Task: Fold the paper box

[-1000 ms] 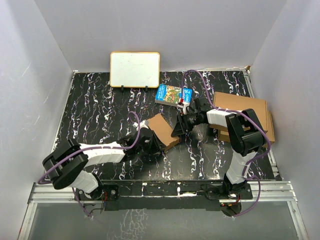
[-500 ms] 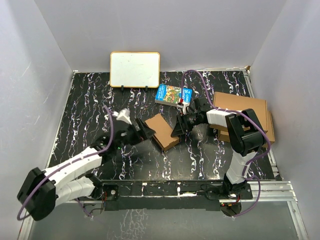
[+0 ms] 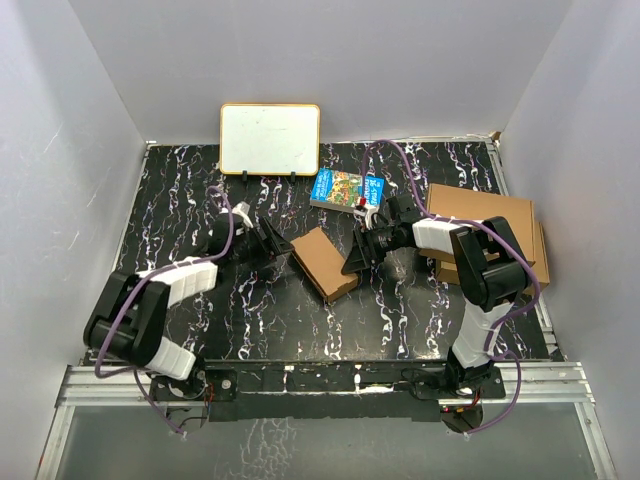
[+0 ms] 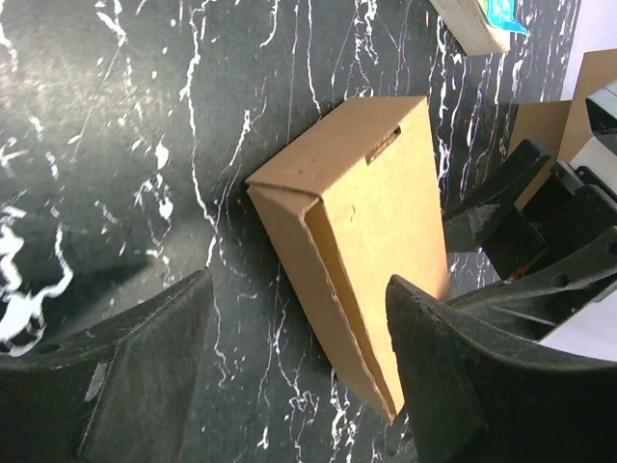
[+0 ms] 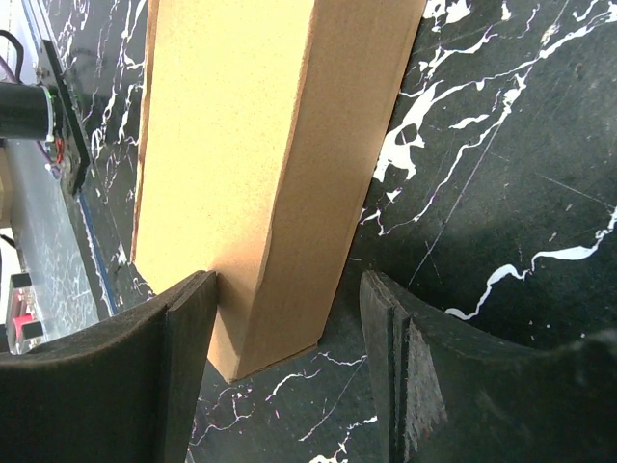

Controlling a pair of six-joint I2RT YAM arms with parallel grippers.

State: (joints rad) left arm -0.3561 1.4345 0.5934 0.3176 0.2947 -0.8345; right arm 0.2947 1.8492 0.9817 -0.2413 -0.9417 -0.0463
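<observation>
now the paper box (image 3: pixel 325 262) lies mid-table, seemingly almost folded. the left gripper (image 3: pixel 277 245) hangs released just beside it, and the right gripper (image 3: pixel 353 261) straddles its right end, unclenched. next, probably, pressing the loose end flap shut.

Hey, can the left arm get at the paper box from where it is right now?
Probably yes. The left gripper is open and points at the near end of the paper box, with only bare table between. The right gripper straddles the opposite end, so only that end is taken.
</observation>
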